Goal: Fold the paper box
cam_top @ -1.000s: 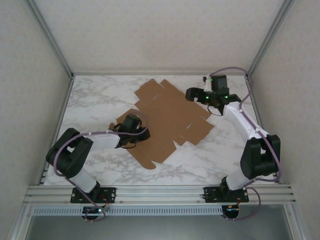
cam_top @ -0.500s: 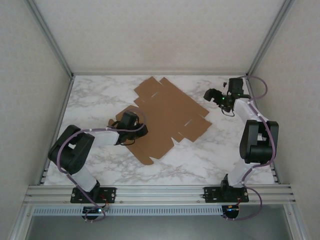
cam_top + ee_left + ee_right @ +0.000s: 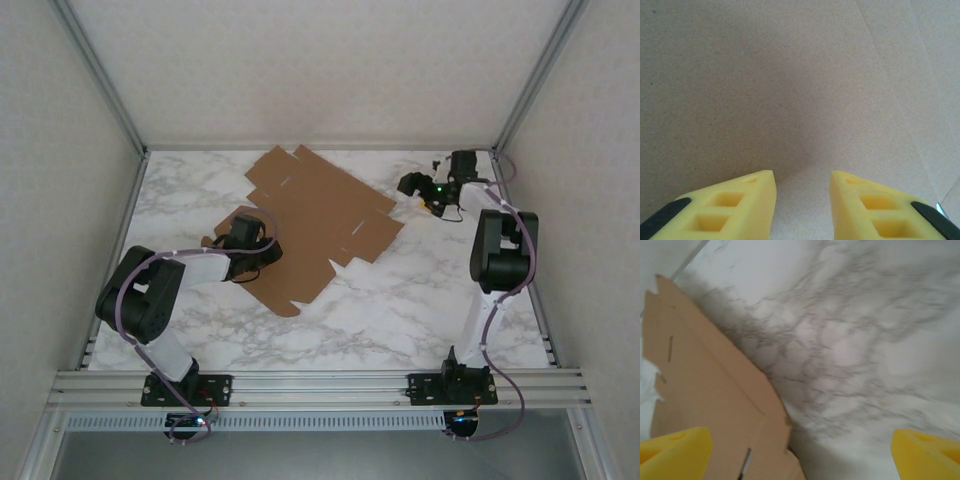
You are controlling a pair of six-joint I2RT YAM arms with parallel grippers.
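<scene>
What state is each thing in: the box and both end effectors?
paper box: flat and unfolded, lying on the table.
left end effector: slightly open, gripping nothing, over the cardboard.
right end effector: wide open and empty, over the table at the box's edge.

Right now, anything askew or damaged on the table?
The paper box lies flat and unfolded, skewed diagonally to the edges of the table. No tears or spills are visible; otherwise nothing stands out.
</scene>
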